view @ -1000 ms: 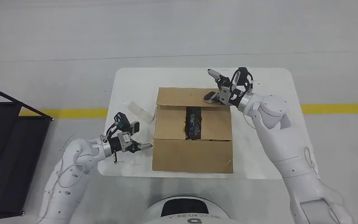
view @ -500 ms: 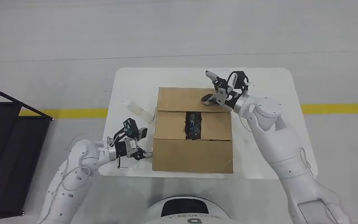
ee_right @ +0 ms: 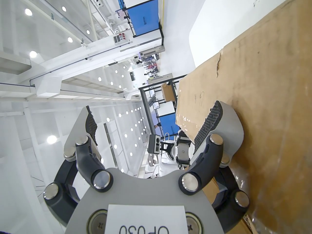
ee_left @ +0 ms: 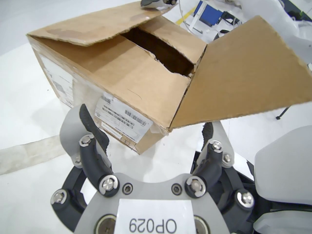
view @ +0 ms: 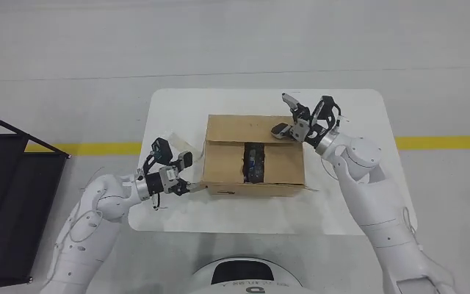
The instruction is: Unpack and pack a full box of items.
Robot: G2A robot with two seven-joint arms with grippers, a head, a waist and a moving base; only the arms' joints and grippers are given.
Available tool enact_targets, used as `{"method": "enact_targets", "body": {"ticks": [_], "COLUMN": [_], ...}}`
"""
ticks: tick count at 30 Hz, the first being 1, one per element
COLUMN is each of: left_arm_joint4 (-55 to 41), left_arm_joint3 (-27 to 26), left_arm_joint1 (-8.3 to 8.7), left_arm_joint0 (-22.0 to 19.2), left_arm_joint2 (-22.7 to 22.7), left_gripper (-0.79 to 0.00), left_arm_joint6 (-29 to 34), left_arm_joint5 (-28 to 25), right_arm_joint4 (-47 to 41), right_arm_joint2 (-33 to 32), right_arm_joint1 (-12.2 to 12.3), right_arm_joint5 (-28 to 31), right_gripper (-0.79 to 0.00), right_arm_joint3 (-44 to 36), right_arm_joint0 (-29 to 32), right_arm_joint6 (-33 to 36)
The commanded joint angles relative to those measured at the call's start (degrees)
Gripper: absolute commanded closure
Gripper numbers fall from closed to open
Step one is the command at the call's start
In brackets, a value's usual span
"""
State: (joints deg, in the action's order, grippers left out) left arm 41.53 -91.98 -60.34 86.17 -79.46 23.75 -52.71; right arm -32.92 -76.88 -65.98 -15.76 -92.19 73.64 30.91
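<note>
box (view: 253,158) stands in the middle of the table (view: 345,213), and its long axis runs from left to right in the top view. near flap (ee_left: 241,79) stands raised along the lower side of the box and is seen almost edge-on from above. far flap (view: 242,126) lies along the upper side, only a little lifted. between them is a gap (view: 253,162) with something dark inside that i cannot name. left claw (view: 192,185) is at the lower left corner of the box, with fingers apart and holding nothing. in the left wrist view the free edge of the near flap hangs just above the space between its fingers, and i cannot tell whether it touches one. right claw (view: 288,116) is at the upper right corner, also spread, with one finger (ee_right: 212,122) against the cardboard of the far flap but not clamped on it. i judge that the next move turns on this: each flap hinges on a long side, so left claw, nearer to the near flap, should fold it over the box toward the upper edge of the frame, and right claw should keep the far flap folded down over the box.
</note>
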Motion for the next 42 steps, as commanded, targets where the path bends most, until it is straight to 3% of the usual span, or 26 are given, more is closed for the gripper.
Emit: {"method": "enact_targets", "body": {"ticks": [1,11,17,22,33,42], "left_arm_joint4": [-1.3,-6.0,-7.4,-6.1,-5.8,-9.7], "left_arm_joint3": [-0.2,0.5,2.2,2.9,4.8,5.6], "left_arm_joint1": [-0.09,-0.73,-1.18,-1.75,-2.29,-2.06], "left_arm_joint0": [-1.1,-5.9,-8.8,-10.9,-13.5,-13.8], "left_arm_joint2": [0.9,4.2,6.1,8.1,10.3,7.9], "left_gripper": [-0.785,-0.785,-0.785,-0.785,-0.785,-0.785], "left_arm_joint6": [0.9,2.1,2.2,0.8,0.9,1.5], "left_arm_joint5": [2.8,12.5,16.7,21.6,23.9,24.9], "right_arm_joint4": [-0.5,-4.7,-7.3,-0.2,15.9,17.0], "right_arm_joint2": [-1.9,-10.2,-13.9,-14.0,-6.6,-4.6], "right_arm_joint1": [0.3,1.1,1.9,2.7,3.2,3.2], "right_arm_joint5": [0.6,6.2,9.4,8.1,-4.3,-5.2], "right_gripper": [-0.785,-0.785,-0.785,-0.785,-0.785,-0.785], "right_arm_joint3": [-1.6,-7.7,-9.8,-10.9,-8.1,-6.9], "right_arm_joint0": [1.7,9.1,12.8,12.8,5.9,3.9], "right_arm_joint6": [0.2,1.8,16.1,22.3,14.2,14.1]}}
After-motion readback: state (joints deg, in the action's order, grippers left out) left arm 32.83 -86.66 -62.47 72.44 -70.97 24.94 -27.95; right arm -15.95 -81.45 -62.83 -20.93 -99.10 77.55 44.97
